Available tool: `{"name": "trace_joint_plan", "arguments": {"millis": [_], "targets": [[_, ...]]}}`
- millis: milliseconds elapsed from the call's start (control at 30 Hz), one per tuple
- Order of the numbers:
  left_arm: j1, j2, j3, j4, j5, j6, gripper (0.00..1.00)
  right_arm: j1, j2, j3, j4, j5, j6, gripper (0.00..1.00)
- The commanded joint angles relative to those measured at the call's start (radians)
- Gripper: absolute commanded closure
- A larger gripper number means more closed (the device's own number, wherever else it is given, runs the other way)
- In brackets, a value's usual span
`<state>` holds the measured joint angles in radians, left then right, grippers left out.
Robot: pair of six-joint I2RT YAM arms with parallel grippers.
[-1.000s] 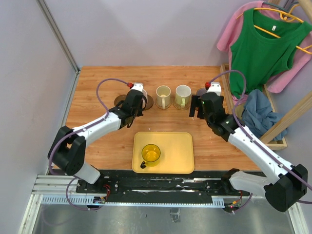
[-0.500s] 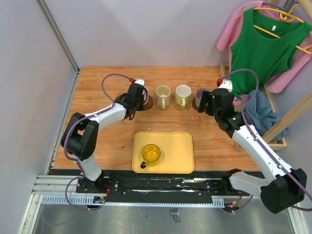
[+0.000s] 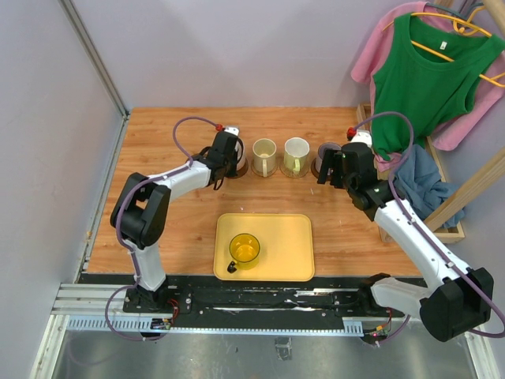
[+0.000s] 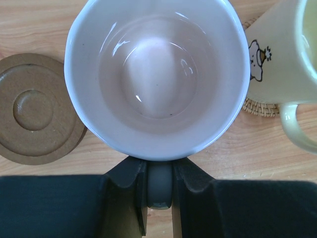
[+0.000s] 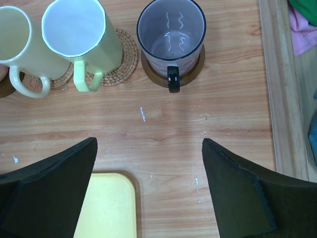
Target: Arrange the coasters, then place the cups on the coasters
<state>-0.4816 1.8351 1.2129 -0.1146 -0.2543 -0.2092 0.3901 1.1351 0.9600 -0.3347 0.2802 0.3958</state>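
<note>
My left gripper [image 4: 159, 171] is shut on the handle of the translucent pink cup [image 4: 157, 74], holding it upright just left of the cream cup [image 4: 282, 54]. From above, the pink cup [image 3: 231, 151] sits over a dark coaster [image 3: 240, 167]; I cannot tell whether they touch. An empty brown coaster [image 4: 34, 111] lies to its left. The cream cup [image 3: 264, 156] and whitish-green cup [image 5: 79, 34] stand on woven tan coasters [image 5: 128, 57]. The grey-purple cup [image 5: 171, 34] stands on a dark coaster [image 5: 194, 73]. My right gripper [image 5: 149, 144] hangs open and empty in front of it. The yellow cup [image 3: 245, 248] sits in the tray.
The yellow rectangular tray [image 3: 288, 249] lies near the front between the arm bases. A wooden rack [image 3: 458, 205] with hanging clothes and a blue cloth [image 3: 414, 181] stands along the table's right edge, close to my right arm.
My left gripper has carried the pink cup to the right and farther back, up beside the cream cup. My right gripper has shifted slightly right, staying open.
</note>
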Motion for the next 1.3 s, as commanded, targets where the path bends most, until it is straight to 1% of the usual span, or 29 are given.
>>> {"name": "trace_joint_plan", "arguments": {"millis": [0,500,533,600,733,867,900,967,1200,1267], "targets": [[0.008,0.003,0.054,0.036,-0.011,-0.006,0.99,-0.015,0.005,-0.009,-0.007,-0.017,0.011,0.12],[0.008,0.01,0.058,-0.003,-0.021,-0.03,0.99,-0.019,0.024,-0.01,0.0,-0.061,0.022,0.12],[0.008,0.01,0.057,-0.006,-0.025,-0.034,0.98,-0.019,0.026,-0.01,0.0,-0.064,0.023,0.12],[0.007,0.009,0.056,-0.011,-0.035,-0.036,0.88,-0.018,0.028,-0.01,0.001,-0.07,0.024,0.12],[0.008,0.006,0.056,-0.028,-0.053,-0.034,0.62,-0.019,0.033,-0.01,0.001,-0.082,0.029,0.12],[0.008,-0.005,0.045,-0.029,-0.058,-0.032,0.43,-0.018,0.039,-0.009,0.002,-0.093,0.034,0.12],[0.008,-0.009,0.042,-0.029,-0.06,-0.03,0.4,-0.019,0.04,-0.009,0.003,-0.095,0.036,0.12],[0.008,-0.017,0.036,-0.027,-0.064,-0.029,0.37,-0.018,0.043,-0.008,0.002,-0.1,0.038,0.12],[0.008,-0.06,0.009,-0.033,-0.064,-0.03,0.35,-0.019,0.048,-0.008,0.001,-0.121,0.047,0.13],[0.007,-0.081,-0.005,-0.037,-0.061,-0.034,0.33,-0.019,0.046,-0.009,0.001,-0.126,0.049,0.13]]}}
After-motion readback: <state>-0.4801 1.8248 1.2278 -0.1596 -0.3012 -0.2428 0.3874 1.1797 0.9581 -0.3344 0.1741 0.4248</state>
